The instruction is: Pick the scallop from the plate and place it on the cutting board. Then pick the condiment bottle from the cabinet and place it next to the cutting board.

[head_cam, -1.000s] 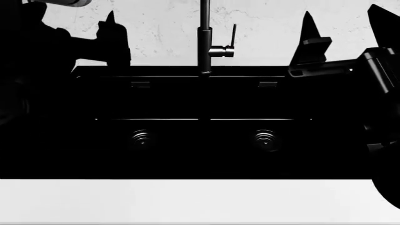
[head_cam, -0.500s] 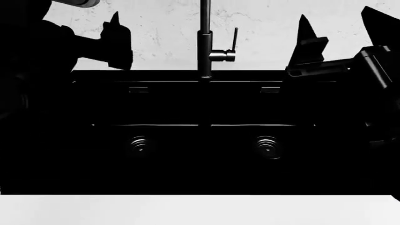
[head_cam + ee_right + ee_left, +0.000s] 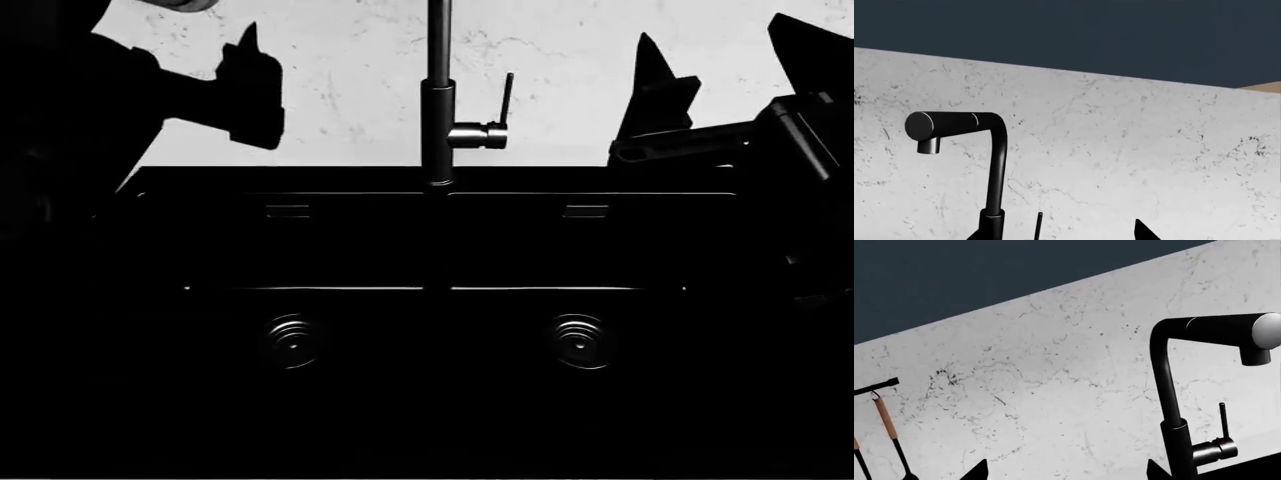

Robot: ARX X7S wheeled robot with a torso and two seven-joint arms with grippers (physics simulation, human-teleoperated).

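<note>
1. Found no scallop, plate, cutting board or condiment bottle in any view; could not tell where they lay.
2. Judged the step in hand as locating the plate, so needed a turn of head or base before any reach.
3. Held the left gripper (image 3: pixel 1066 474) raised with its tips spread wide in its wrist view, gripping nothing.
4. Held the right gripper (image 3: pixel 731 70) raised likewise, jaws wide and empty.
5. Faced a black double sink (image 3: pixel 427 180), with its faucet (image 3: pixel 438 100) upright between the two grippers.
6. Had open room above the basins, yet little towards the marble wall (image 3: pixel 347 80) behind.
7. Noted hanging utensils (image 3: pixel 887 430) on that wall, worth avoiding during a sideways swing.
</note>
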